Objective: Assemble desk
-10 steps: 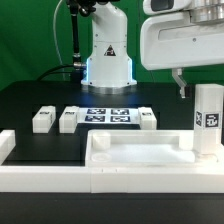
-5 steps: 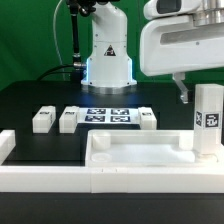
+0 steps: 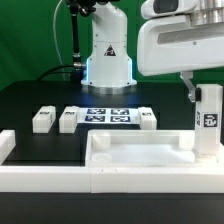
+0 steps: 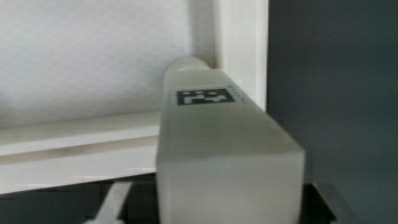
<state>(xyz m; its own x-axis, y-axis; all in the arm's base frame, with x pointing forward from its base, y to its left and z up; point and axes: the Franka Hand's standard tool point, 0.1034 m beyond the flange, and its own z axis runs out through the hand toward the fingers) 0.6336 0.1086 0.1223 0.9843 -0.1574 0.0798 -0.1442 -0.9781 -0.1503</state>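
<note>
On the black counter [image 3: 30, 100], near the front, lies the wide white tabletop [image 3: 140, 158] of the desk. It is flat and has a raised rim all round. At its corner on the exterior view's right, one white leg [image 3: 208, 130] stands upright. It has a black-and-white tag [image 3: 212, 118] on its side. I cannot tell if the foot of this leg sits in the tabletop or just beside it.

The big white end effector [image 3: 198, 92] hangs over the top of this leg. One dark finger [image 3: 188, 88] comes down right beside the leg's top, on the exterior view's left of it. The other finger is hidden. The end effector grips the leg.

In the wrist view the leg [image 4: 222, 150] is very near and fills much of the picture. It has a small tag [image 4: 205, 97] on its long side, near the far end. The tabletop rim [image 4: 228, 40] runs behind it.

Farther back, three more legs lie down on the counter. A second leg [image 3: 42, 120] and a third leg [image 3: 68, 119] lie side by side toward the exterior view's left. Next comes the marker board [image 3: 108, 116], and a fourth leg [image 3: 148, 118] lies just beside it on the exterior view's right. The robot's base [image 3: 108, 60] stands at the back, in the middle. A long low white rail [image 3: 40, 155] runs along the front.
</note>
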